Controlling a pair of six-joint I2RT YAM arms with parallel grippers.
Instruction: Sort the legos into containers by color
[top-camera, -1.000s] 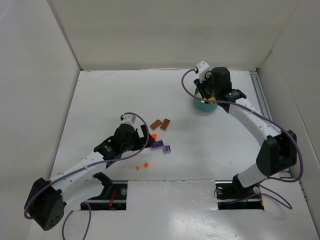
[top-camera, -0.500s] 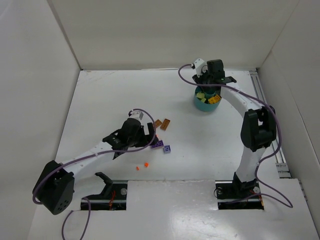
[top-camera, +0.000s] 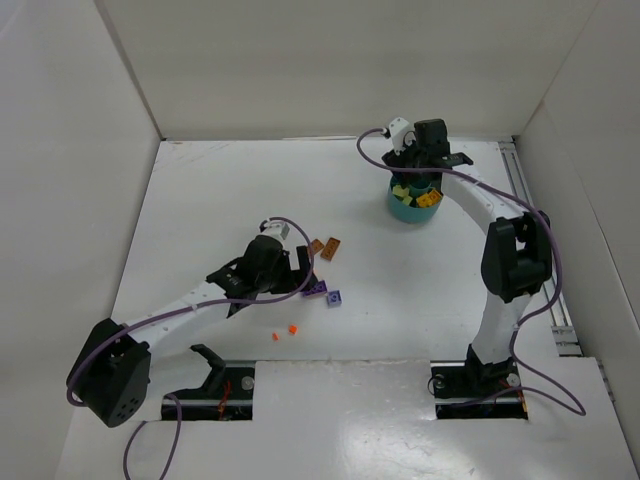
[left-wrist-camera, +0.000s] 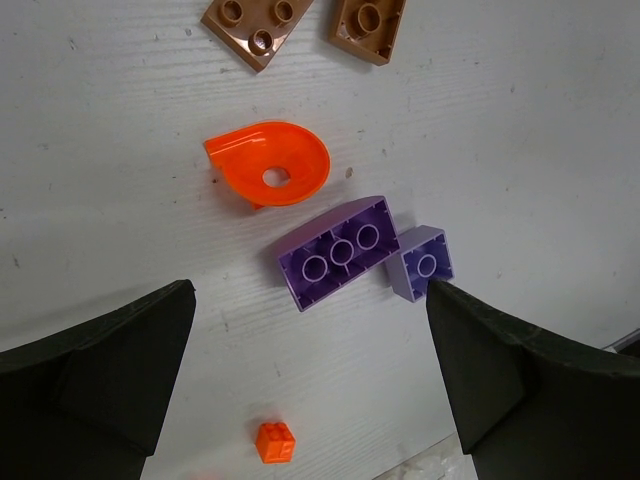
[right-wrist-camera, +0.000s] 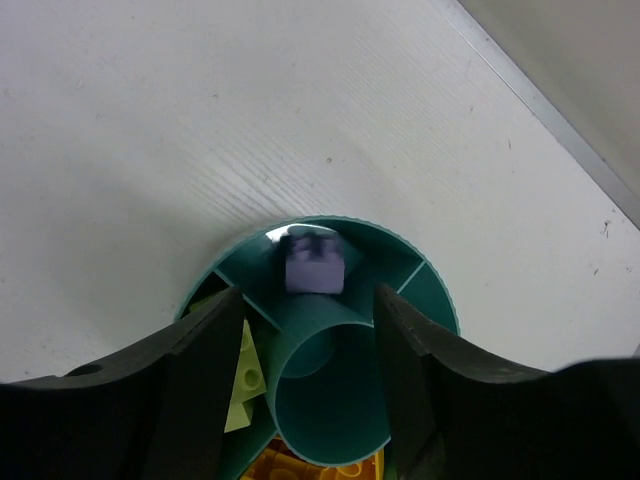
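Currently right gripper (right-wrist-camera: 305, 305), jaws apart, hovers over lavender brick (right-wrist-camera: 313, 265) in dish (right-wrist-camera: 422, 290); left gripper (left-wrist-camera: 310, 330), spread, brackets purple brick (left-wrist-camera: 340, 252) for pickup.

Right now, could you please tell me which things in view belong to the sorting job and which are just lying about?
Job: teal dish holding lavender brick, light green bricks, yellow-orange bricks; on the table purple brick, small pale-purple brick, brown bricks, orange round piece, tiny orange brick.
Just lying about: purple cables, rail at the table's right edge.
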